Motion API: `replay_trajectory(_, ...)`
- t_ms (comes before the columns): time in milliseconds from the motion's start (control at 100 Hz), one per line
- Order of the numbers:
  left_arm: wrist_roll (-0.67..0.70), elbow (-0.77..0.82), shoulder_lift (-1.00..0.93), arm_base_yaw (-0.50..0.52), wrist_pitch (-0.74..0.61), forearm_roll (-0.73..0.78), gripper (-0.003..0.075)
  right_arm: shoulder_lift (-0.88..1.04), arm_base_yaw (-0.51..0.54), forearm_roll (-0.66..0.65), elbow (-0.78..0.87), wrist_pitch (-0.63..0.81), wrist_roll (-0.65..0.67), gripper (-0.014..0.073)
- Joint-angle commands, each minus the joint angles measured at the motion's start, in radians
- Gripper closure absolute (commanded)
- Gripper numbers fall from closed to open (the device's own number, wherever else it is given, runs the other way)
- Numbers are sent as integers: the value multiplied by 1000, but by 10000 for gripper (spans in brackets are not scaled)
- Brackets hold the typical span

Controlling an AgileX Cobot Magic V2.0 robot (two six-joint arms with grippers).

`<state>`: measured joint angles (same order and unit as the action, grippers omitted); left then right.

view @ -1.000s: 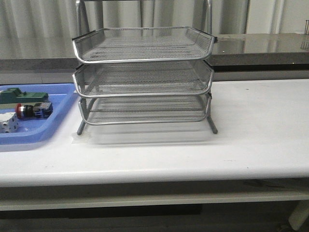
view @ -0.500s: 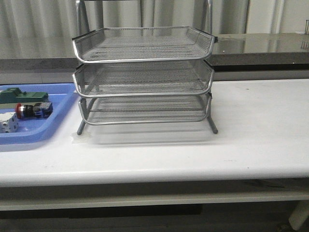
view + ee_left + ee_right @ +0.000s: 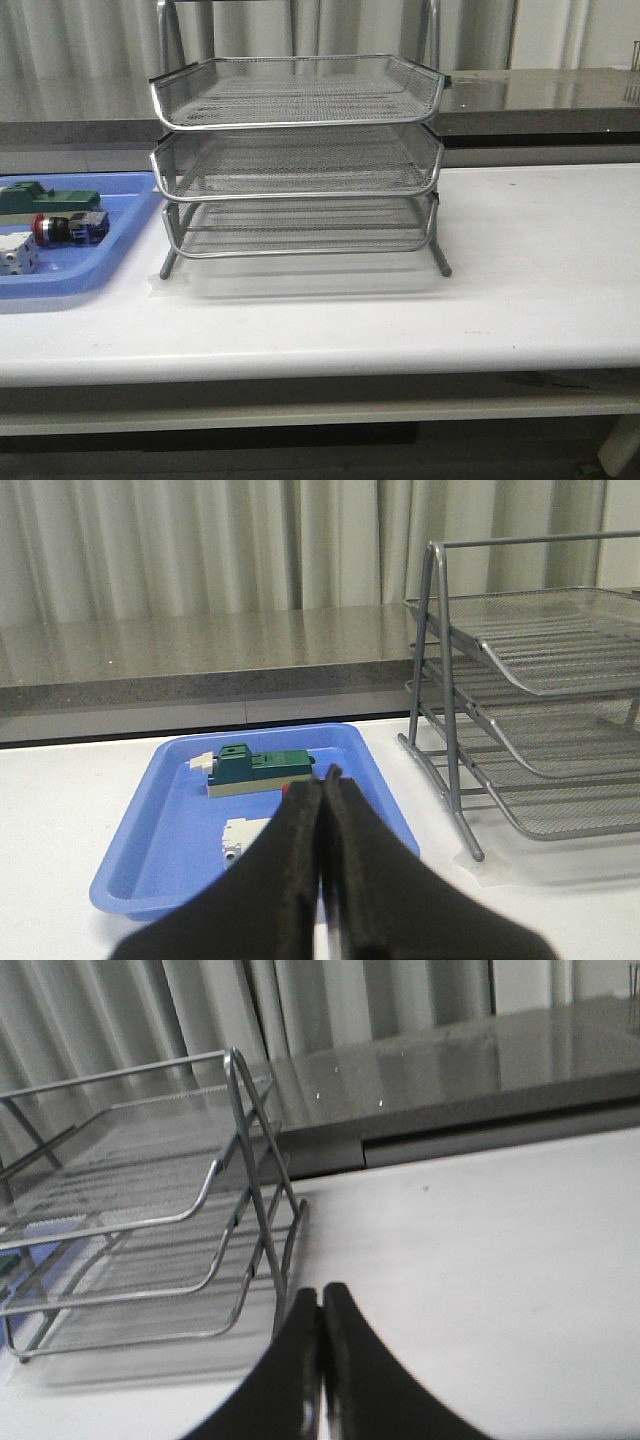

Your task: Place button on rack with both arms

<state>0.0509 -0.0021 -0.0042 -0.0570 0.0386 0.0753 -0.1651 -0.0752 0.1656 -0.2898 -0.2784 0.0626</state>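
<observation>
One rack [image 3: 296, 160] stands on the white bench [image 3: 520, 290], near the middle toward its back edge, with three wire-mesh trays stacked in its metal frame; all three trays hold nothing. One blue tray [image 3: 100, 262] lies at the bench's left edge, just beside the rack's left leg but apart from it. Three things rest in it: one button [image 3: 68, 228] on its side, red cap pointing left and blue block right; one green block [image 3: 45, 198] behind it; one white cube [image 3: 15, 255] in front of it.

Neither arm shows in the front view. In its wrist view the left gripper [image 3: 326, 780] has its two fingers pressed together with nothing between them, above the blue tray's near side. The right gripper [image 3: 321, 1300] is likewise closed and holds nothing, over bare bench by the rack's right leg.
</observation>
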Motion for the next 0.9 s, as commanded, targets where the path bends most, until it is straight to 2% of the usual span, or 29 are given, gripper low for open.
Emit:
replay_trajectory(0,13,53,-33,-1,-81,-1,735,-98,-4,21,-97,-2,2,654)
replay_trajectory(230,13,53,-33,-1,-81,-1,735,-361,-4,80,-290,-147,2,654)
replay_trajectory(420,13,53,-33,-1,-81,-1,735,-559,-4,205,-403,-206,2,654)
replay_trajectory(610,13,53,-33,-1,-81,-1,735,-724,-4,373,-434,-208,-2,654)
replay_trajectory(890,13,53,-33,-1,-81,-1,735,-896,-4,449,-434,-207,-23,654)
